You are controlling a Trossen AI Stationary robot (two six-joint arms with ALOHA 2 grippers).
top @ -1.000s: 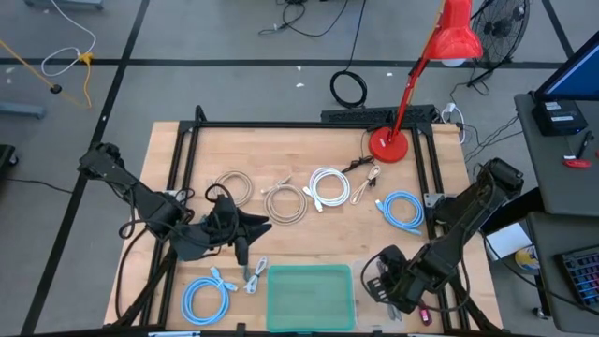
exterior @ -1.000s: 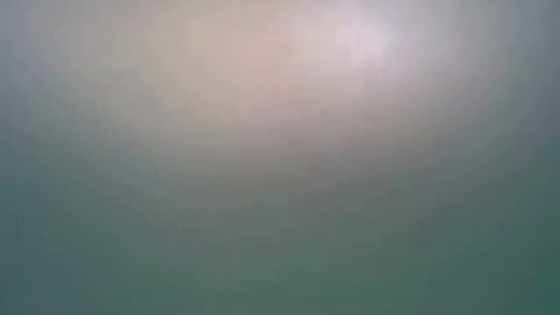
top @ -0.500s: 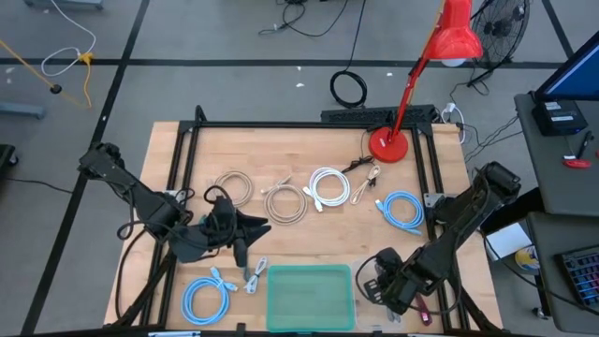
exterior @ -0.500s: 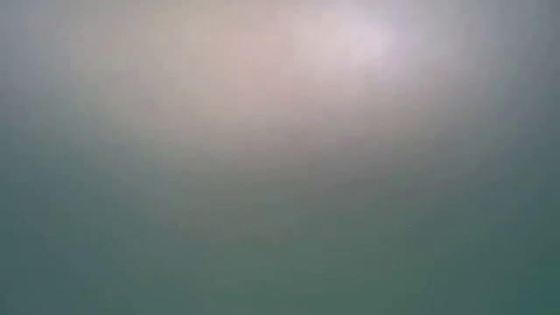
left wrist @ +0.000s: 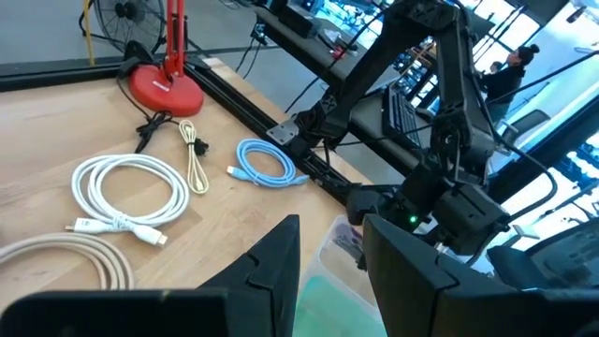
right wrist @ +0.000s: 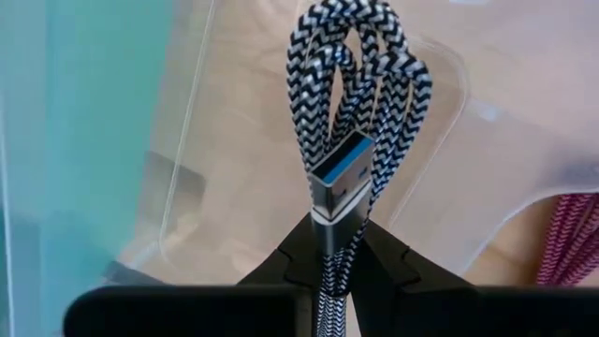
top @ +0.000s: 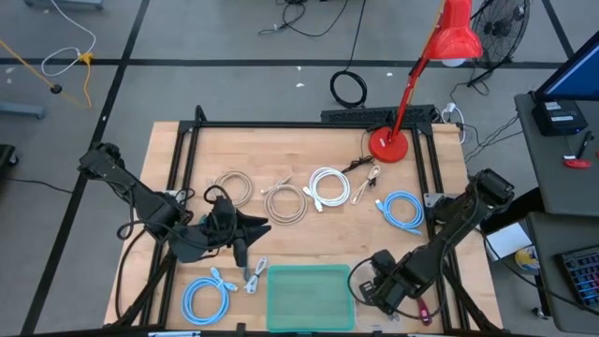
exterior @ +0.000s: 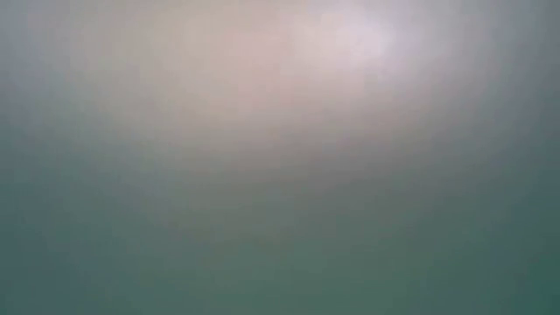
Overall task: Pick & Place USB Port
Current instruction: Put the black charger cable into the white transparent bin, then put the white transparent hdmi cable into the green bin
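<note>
My right gripper (top: 368, 285) hangs just right of the green bin (top: 311, 271), shut on a black-and-white braided USB cable (right wrist: 360, 84). The cable's metal plug with its blue insert (right wrist: 335, 178) and several loops stick out past the fingertips. The bin's wall (right wrist: 75, 112) shows beside it in the right wrist view. My left gripper (top: 245, 236) waits over the table's left half, its fingers (left wrist: 271, 271) apart with nothing between them. The low view shows only a teal blur. My right gripper pinches the braided cable between its two fingers (right wrist: 292, 255), right at the rear of the USB plug (right wrist: 329, 217). The fingers come from above, pointing steeply down. The plug and the folded loops (right wrist: 374, 65) stand out beyond the fingertips, clear of the table.
A clear plastic tray (right wrist: 440, 187) lies under the right gripper, with a pink braided cable (right wrist: 571, 239) beside it. Coiled cables lie on the table: beige ones (top: 234, 187) (top: 285, 201), a white one (top: 328, 187), blue ones (top: 401, 211) (top: 206, 298). A red lamp base (top: 388, 145) stands at the far side.
My right gripper has sunk, carrying the braided cable with it. It has stayed shut.
</note>
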